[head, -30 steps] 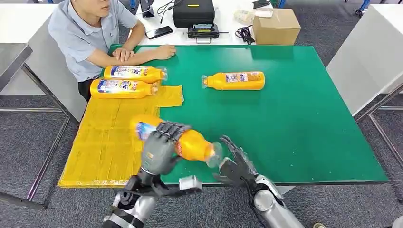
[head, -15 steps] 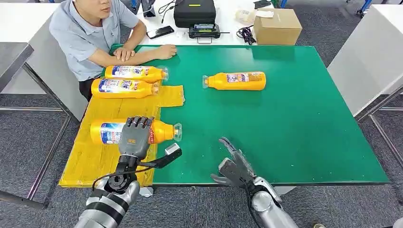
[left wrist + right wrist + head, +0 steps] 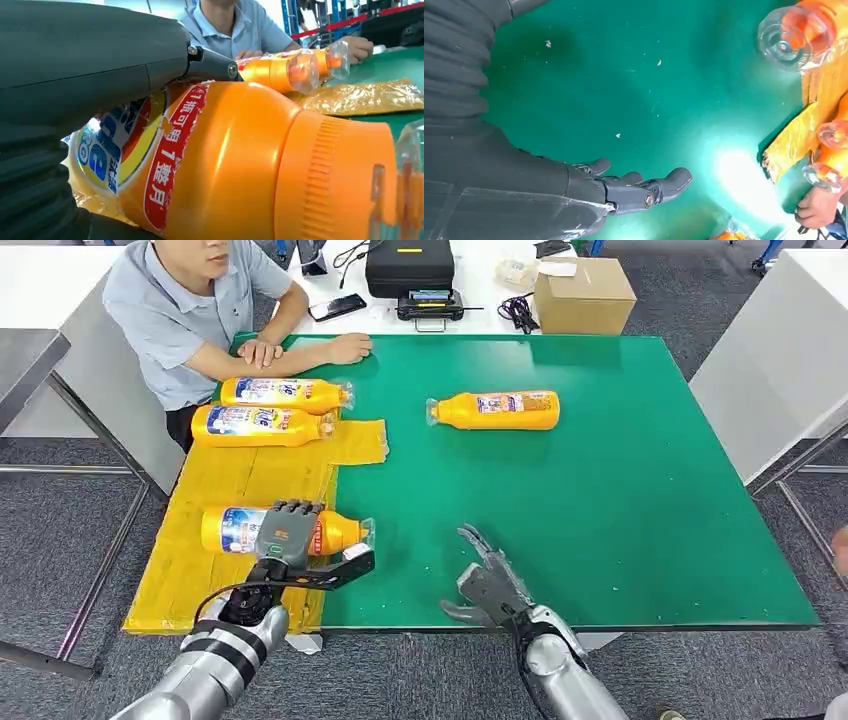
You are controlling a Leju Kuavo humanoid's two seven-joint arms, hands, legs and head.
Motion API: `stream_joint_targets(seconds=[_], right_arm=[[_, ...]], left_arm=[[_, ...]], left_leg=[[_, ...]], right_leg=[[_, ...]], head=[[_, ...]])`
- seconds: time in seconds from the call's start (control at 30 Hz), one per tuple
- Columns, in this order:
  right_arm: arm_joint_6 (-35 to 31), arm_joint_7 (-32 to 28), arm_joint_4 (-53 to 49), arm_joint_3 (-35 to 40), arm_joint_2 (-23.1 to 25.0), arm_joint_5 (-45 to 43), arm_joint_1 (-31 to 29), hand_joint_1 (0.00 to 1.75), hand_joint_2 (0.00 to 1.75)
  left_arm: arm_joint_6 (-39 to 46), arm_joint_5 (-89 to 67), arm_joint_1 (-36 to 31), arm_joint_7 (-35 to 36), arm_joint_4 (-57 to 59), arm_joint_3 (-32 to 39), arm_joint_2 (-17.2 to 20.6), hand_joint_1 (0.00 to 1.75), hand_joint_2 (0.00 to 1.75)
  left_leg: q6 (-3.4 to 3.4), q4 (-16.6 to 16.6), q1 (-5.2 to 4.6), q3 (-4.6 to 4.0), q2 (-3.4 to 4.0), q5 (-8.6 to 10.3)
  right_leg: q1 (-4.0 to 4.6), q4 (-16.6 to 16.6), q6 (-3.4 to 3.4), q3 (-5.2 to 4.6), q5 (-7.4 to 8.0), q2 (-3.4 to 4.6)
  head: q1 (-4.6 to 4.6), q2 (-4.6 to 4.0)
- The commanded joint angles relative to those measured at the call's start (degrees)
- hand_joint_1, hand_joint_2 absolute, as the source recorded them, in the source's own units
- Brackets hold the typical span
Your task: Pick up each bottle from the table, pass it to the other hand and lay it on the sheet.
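Both arms were silver cylinders banded with black rings near the wrist, and a thin black cable looped beside the left forearm. The left hand [image 3: 285, 533] had a grey back and darker segmented fingers, with a grey ribbed cover behind it. The right hand [image 3: 487, 585] was dark grey, a small screw showing at one finger.

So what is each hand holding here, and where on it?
Left hand grips the nearest bottle around its labelled middle; right hand holds nothing.
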Motion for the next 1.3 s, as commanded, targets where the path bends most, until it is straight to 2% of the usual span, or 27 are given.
stream_joint_targets(seconds=[0.03, 0.07, 0.13, 0.23, 0.6, 1.0, 1.17, 1.3], right_arm=[[0.35, 0.01, 4.71, -1.34, 1.02, 0.54, -2.95, 0.0, 1.75], [0.42, 0.01, 4.8, -1.35, 1.03, 0.72, -3.0, 0.0, 1.75], [0.62, 0.14, 5.7, -0.44, 0.47, 2.38, -3.32, 0.0, 1.75], [0.31, -0.38, 6.9, 0.05, -0.28, 3.69, -3.73, 0.0, 1.75], [-0.5, -0.31, 8.11, -2.02, -0.35, 4.16, -3.89, 0.0, 1.75], [-0.55, -0.31, 8.15, -2.2, -0.28, 4.21, -3.73, 0.0, 1.75], [-1.12, -0.44, 8.24, -3.1, -0.12, 4.77, -2.68, 0.0, 1.75], [-2.06, -0.71, 6.88, -4.16, -0.32, 5.33, -0.72, 0.0, 1.75]], left_arm=[[-6.91, 0.41, -5.21, 2.43, 9.22, -2.07, 0.6, 0.07, 1.75], [-7.97, 0.54, -5.51, 2.85, 10.03, -1.99, 0.75, 0.0, 1.75], [-9.63, 0.38, -6.15, 3.57, 12.31, -2.2, 1.13, 0.03, 1.75], [-10.5, 0.8, -6.26, 3.67, 13.79, -1.99, 1.02, 0.0, 1.75], [-16.18, 1.86, -6.13, 2.93, 14.9, -1.97, 0.45, 0.0, 1.75], [-16.13, 1.76, -5.91, 2.87, 14.75, -2.17, 0.52, 0.0, 1.75], [-11.32, 0.56, -4.71, 2.29, 12.31, -4.26, 0.19, 0.0, 1.75], [-8.14, -1.83, -2.77, 2.12, 5.57, -7.82, -0.26, 0.0, 1.75]], left_leg=[[-0.13, 0.04, 0.09, 0.24, 0.09, -0.11], [-0.09, 0.02, 0.06, 0.13, 0.07, -0.05], [-0.12, 0.01, 0.06, 0.2, 0.08, -0.07], [-0.08, -0.05, 0.03, 0.3, 0.09, -0.04], [-0.14, -0.11, 0.07, 0.92, 0.23, -0.04], [-0.12, -0.1, 0.05, 1.04, 0.23, -0.03], [-0.23, -0.15, 0.14, 1.03, 0.34, -0.02], [-0.15, -0.1, 0.09, 1.02, 0.09, -0.02]], right_leg=[[0.11, -0.01, -0.17, 0.25, -0.08, 0.05], [0.07, -0.01, -0.12, 0.13, -0.03, 0.04], [0.07, 0.0, -0.14, 0.18, -0.05, 0.04], [0.03, -0.06, -0.1, 0.3, 0.0, 0.08], [0.08, -0.12, -0.2, 0.84, 0.04, 0.17], [0.06, -0.1, -0.16, 0.99, 0.05, 0.18], [0.16, -0.2, -0.3, 0.98, 0.1, 0.26], [0.11, -0.14, -0.21, 1.03, 0.03, 0.03]], head=[[0.0, 0.0], [0.0, 0.0], [0.0, 0.0], [0.0, 0.0], [0.0, 0.0], [0.0, 0.0], [0.0, 0.0], [0.0, 0.0]])
